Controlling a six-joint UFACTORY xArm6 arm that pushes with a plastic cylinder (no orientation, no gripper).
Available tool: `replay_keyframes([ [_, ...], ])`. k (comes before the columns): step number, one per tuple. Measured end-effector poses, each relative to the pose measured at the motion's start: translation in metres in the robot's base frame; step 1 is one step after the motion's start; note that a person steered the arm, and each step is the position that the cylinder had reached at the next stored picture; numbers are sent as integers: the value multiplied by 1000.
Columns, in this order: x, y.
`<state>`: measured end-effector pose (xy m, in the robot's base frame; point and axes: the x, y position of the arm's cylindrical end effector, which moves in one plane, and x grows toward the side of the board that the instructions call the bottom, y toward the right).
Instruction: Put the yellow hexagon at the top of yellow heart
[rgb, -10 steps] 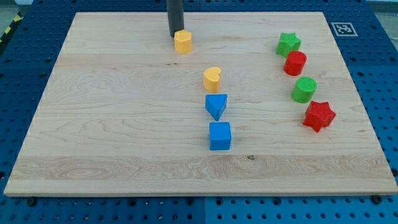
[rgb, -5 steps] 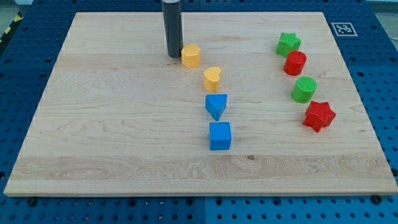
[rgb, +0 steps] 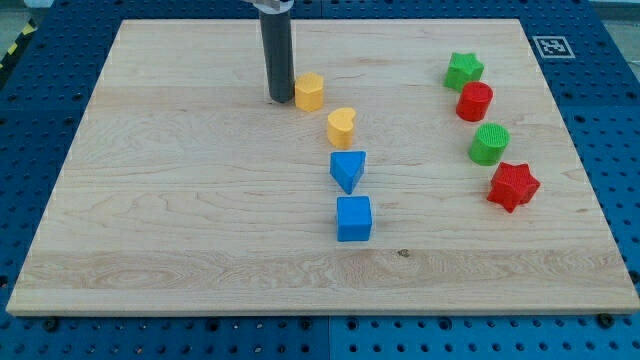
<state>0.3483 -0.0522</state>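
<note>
The yellow hexagon (rgb: 310, 91) lies on the wooden board (rgb: 180, 200), up and to the left of the yellow heart (rgb: 342, 126), with a small gap between them. My tip (rgb: 280, 99) stands right against the hexagon's left side. The dark rod rises from it out of the view's top.
A blue triangle (rgb: 348, 170) and a blue cube (rgb: 354, 218) lie in a line below the heart. At the view's right lie a green star (rgb: 464, 70), a red cylinder (rgb: 475, 101), a green cylinder (rgb: 490, 144) and a red star (rgb: 513, 185).
The tip has moved down the view and pushed the yellow hexagon down and to the right, closer to the yellow heart. The other blocks have not moved.
</note>
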Motion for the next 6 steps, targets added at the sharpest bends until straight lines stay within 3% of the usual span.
replay_keyframes([
  [4,0,43],
  [6,0,32],
])
